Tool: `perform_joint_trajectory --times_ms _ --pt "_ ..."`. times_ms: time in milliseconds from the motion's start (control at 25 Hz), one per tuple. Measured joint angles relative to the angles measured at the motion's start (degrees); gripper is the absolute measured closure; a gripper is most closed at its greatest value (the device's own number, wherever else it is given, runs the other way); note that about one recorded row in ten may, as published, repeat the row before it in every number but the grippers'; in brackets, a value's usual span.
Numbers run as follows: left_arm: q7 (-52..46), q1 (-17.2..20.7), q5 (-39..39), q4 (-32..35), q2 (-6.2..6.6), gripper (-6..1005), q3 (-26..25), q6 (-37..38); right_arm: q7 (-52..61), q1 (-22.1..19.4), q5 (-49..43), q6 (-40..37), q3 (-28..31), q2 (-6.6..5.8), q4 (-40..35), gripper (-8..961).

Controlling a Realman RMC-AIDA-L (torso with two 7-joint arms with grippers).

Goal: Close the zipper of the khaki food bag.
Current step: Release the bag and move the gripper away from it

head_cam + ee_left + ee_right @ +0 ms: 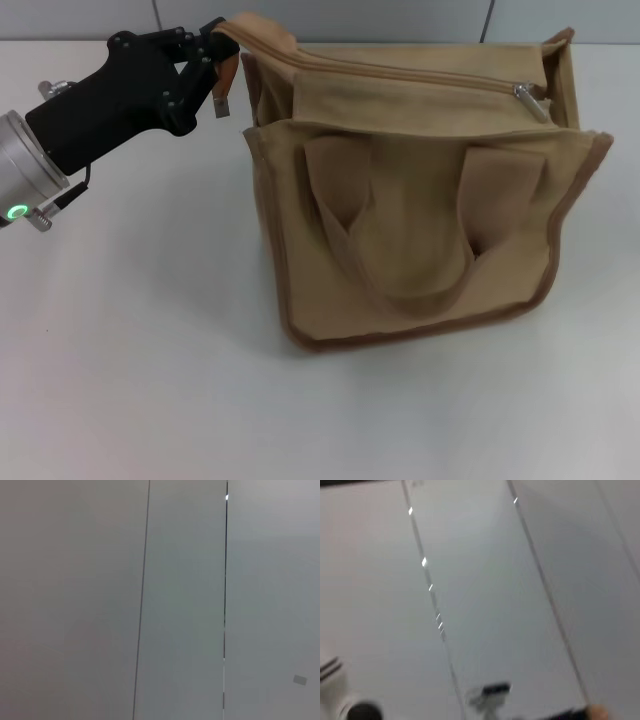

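Note:
The khaki food bag (420, 220) stands on the white table in the head view, with a looped handle lying against its front. The zipper (400, 72) runs along the bag's top. Its silver pull tab (530, 101) sits at the right end, and the zipper line left of it looks joined. My left gripper (213, 62) is at the bag's top left corner, shut on the fabric end tab (240, 35) of the zipper and holding it slightly raised. My right gripper does not show in any view. Both wrist views show grey wall panels, and the right one also shows blurred white and black hardware along its bottom edge.
The white table (140, 350) spreads out left of and in front of the bag. A grey panelled wall (350, 18) stands just behind the bag. The left arm's silver wrist (25, 170) reaches in from the left edge.

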Motion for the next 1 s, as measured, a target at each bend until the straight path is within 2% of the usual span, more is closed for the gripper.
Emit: perform_joint_trajectory --times_ms 120,400,640,760,880,1000 --pt "-0.2 -0.1 0.0 0.0 0.0 901 0.0 -0.5 -6.3 -1.0 -4.3 0.1 -4.1 0.36 0.2 177" --pt "-1.1 -1.9 -0.5 0.0 0.1 899 -0.4 -3.2 -13.8 -0.5 -15.5 1.6 -4.8 1.68 1.5 178" --pt "-2.2 -4.4 -0.6 0.7 0.31 898 -0.6 -5.8 -14.4 -0.8 -16.1 3.6 -5.1 2.27 1.6 178" --pt "-3.2 -4.6 -0.6 1.3 0.94 897 -0.7 -6.6 -14.4 -0.8 -16.1 3.7 -5.2 2.37 1.6 178" --pt "-4.2 -4.2 -0.6 1.9 1.66 896 -1.5 -6.3 -14.4 -0.7 -16.5 3.7 -5.2 2.51 1.6 178" --pt "-4.5 -2.2 -0.7 2.7 1.79 896 -3.2 -5.0 -14.4 -0.4 -16.8 3.8 -5.2 2.75 1.6 177"
